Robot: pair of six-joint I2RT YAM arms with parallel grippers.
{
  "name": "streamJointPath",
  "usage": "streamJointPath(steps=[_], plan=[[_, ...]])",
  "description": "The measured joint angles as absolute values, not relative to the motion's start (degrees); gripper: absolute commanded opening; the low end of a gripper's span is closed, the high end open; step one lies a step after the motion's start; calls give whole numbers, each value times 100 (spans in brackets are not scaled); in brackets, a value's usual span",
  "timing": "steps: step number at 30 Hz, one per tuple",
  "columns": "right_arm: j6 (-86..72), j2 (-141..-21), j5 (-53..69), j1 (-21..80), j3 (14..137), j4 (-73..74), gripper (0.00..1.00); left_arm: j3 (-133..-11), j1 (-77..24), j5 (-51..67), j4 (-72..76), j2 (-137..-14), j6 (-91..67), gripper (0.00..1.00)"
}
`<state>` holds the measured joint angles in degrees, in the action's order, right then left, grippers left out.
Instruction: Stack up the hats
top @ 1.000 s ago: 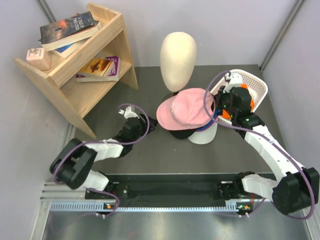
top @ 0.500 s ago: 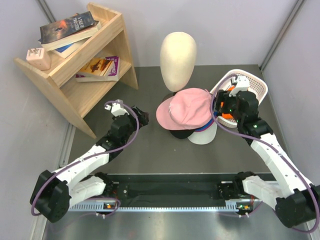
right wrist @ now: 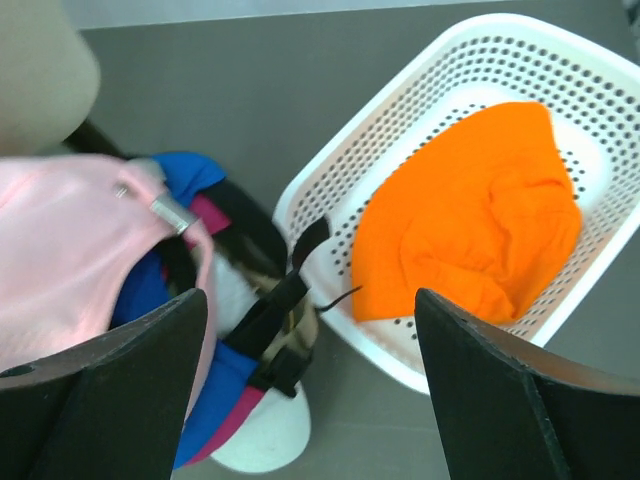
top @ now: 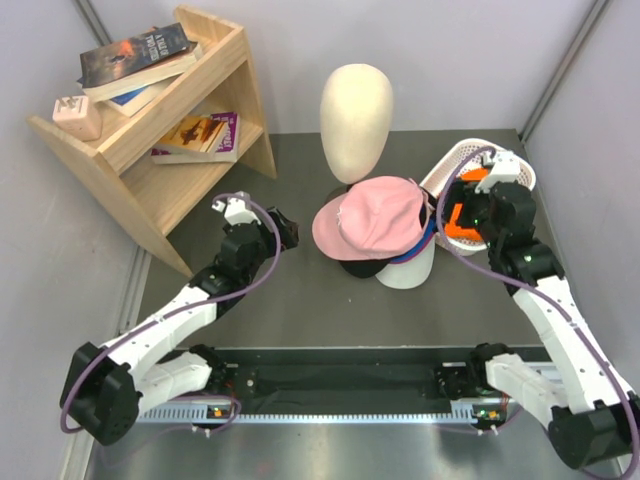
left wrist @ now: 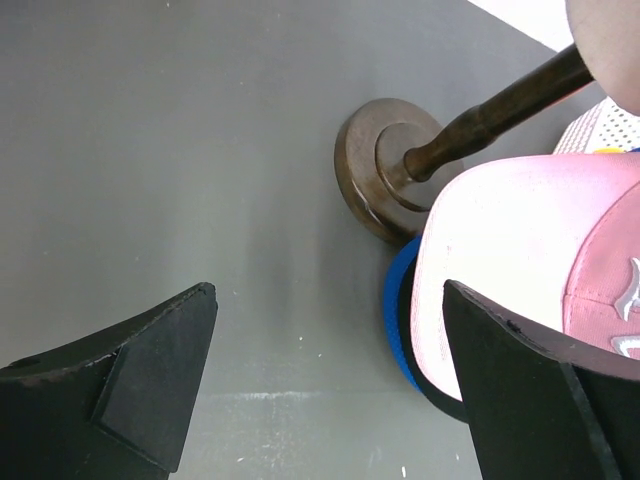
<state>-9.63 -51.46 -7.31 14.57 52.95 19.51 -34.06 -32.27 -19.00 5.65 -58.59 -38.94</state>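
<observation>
The left tool (left wrist: 328, 292) hangs above the dark grey counter (left wrist: 150, 150) with its two black fingers spread wide and nothing between them. Just ahead of it and to its right lies the pile of hats, topped by the light pink fabric cap (left wrist: 510, 260). A blue brim (left wrist: 396, 305) peeks out from under the pink one on the side nearest this tool. Straight ahead of the tool, touching the pile's far edge, is the round dark base (left wrist: 362, 170) of the stand that carries the cream egg-shaped mannequin head (top: 355, 108).

The right tool (right wrist: 310, 300) is open too and holds nothing. It hovers over the gap between the pile and the white perforated plastic basket (right wrist: 372, 112). Ahead of it and to its right, the orange fabric bucket hat (right wrist: 470, 230) lies crumpled inside that basket, apart from the other hats. To this tool's left the pile shows in layers: pink on top, then blue and a strip of magenta (right wrist: 206, 216), with a white cap (right wrist: 262, 440) at the bottom on the counter. A black strap from the pile lies against the basket's rim.
</observation>
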Motion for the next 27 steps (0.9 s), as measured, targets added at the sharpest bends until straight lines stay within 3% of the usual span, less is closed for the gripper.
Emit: streamJointPath(steps=[9, 17, 27], plan=[[-1068, -6615, -268, 211, 5948, 1890, 84, -3951, -3153, -1756, -89, -5535, -3448, 99], [-1210, -8300, -228, -132, 6757, 1787, 84, -5013, -2541, -1468, -497, -5961, -3041, 99], [-2018, -11133, -1280, -204, 9553, 2300, 81, -5780, -2209, -2185, -683, -6827, -2687, 99]])
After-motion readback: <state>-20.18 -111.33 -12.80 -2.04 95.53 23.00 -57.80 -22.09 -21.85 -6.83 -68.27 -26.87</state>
